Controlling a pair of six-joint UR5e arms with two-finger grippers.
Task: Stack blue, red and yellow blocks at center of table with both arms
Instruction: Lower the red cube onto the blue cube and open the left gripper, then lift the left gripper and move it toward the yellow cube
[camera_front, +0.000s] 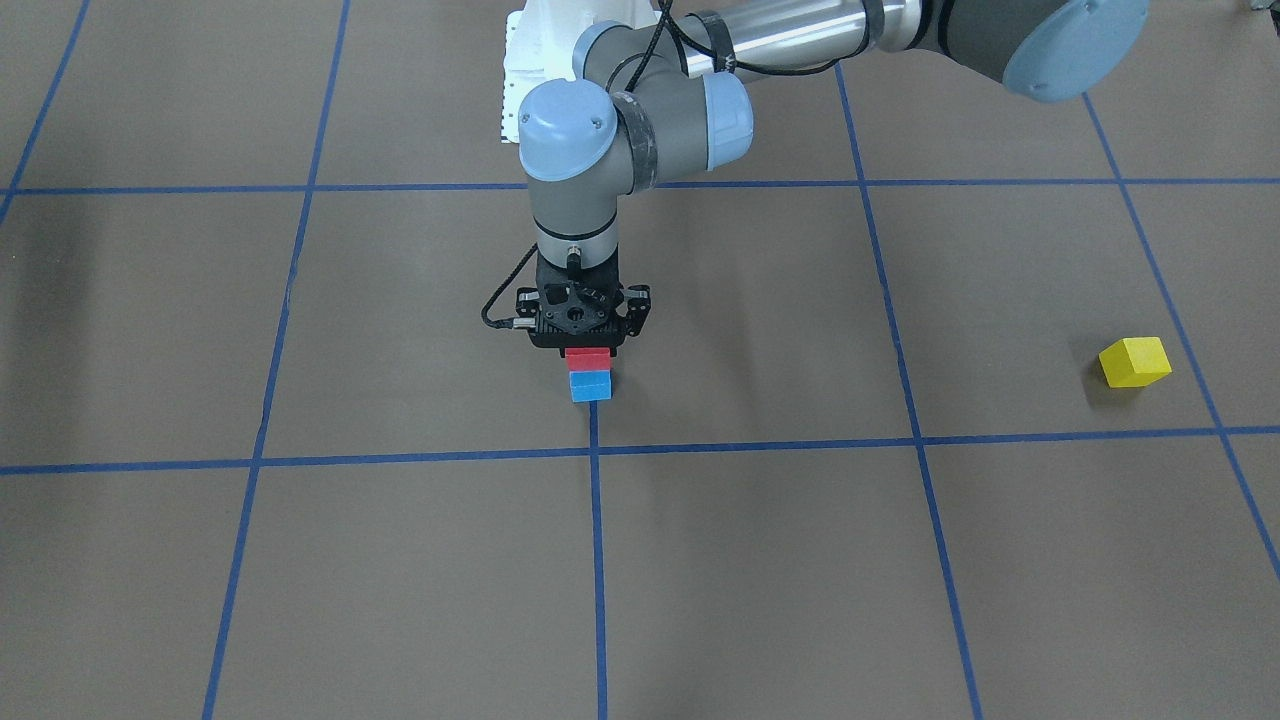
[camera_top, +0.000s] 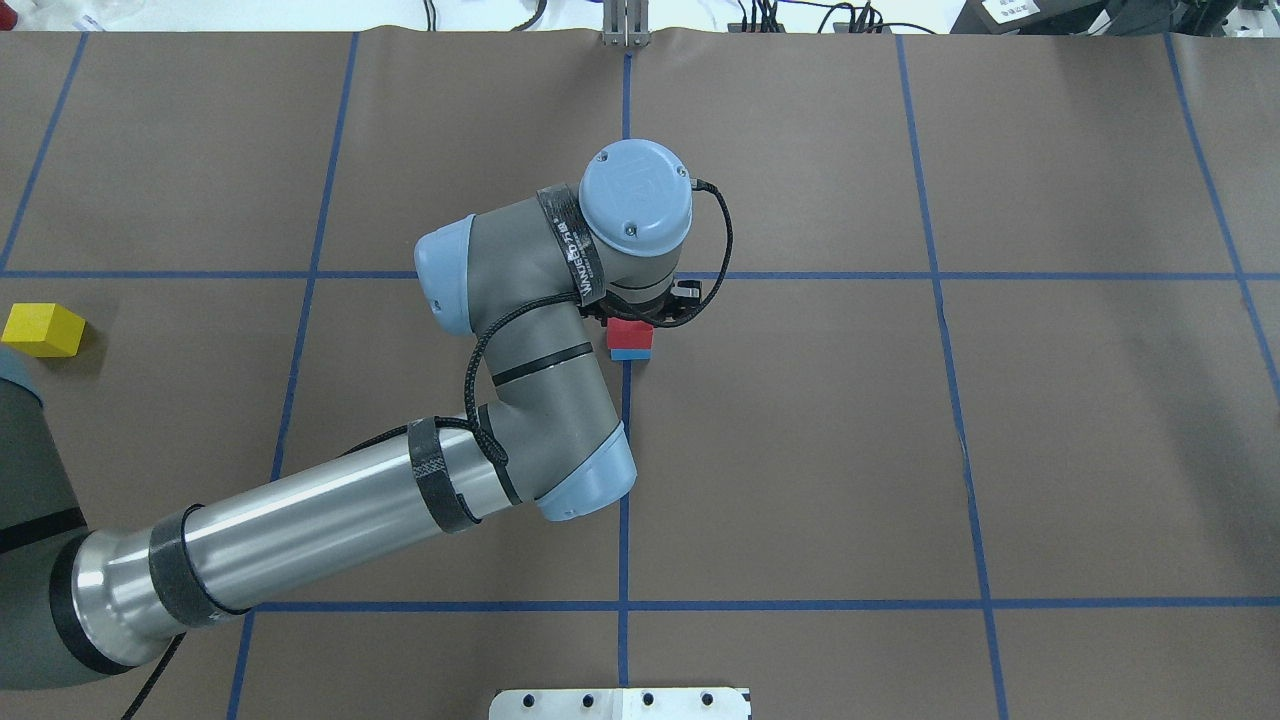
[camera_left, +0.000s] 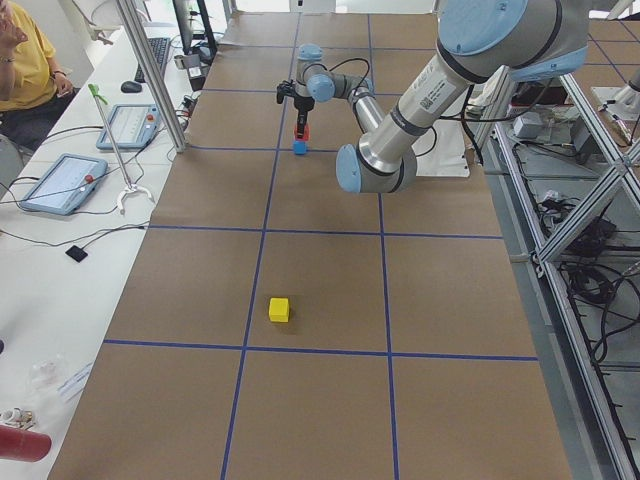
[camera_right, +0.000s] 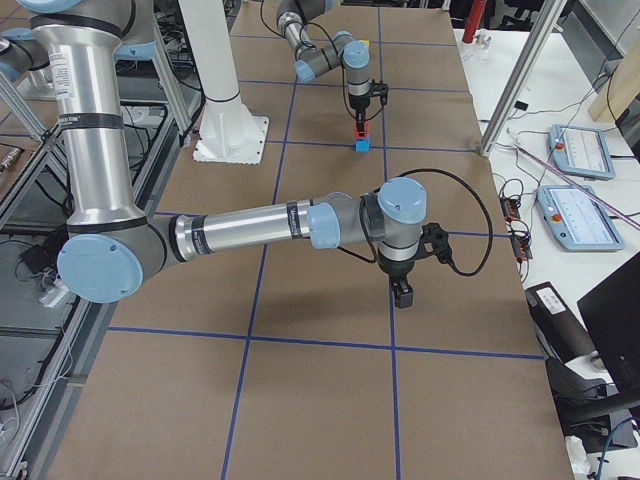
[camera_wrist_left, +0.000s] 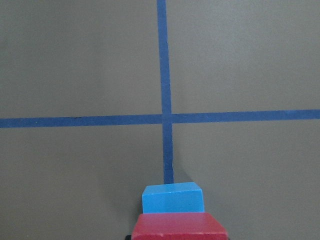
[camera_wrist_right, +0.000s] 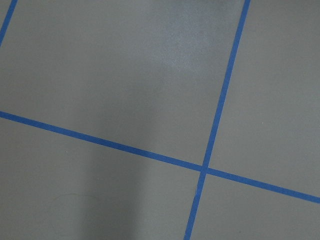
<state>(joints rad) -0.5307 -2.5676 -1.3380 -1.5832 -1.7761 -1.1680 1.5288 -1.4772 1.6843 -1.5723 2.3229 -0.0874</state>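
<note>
Where blocks (camera_front: 588, 371) stack, left hand (camera_front: 586, 340) hangs.

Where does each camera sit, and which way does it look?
Front-facing: across the table, facing the robot; left arm at right.
Overhead: behind the robot, looking down; left arm at left.
Exterior left: table end on robot's left, looking along it; left arm near.
Exterior right: table end on robot's right; right arm near, left far.
Left wrist: down at red block on blue block; no arm.
Right wrist: down at table; no arm.
Shared: front-facing and overhead both show yellow block, opposite sides.
</note>
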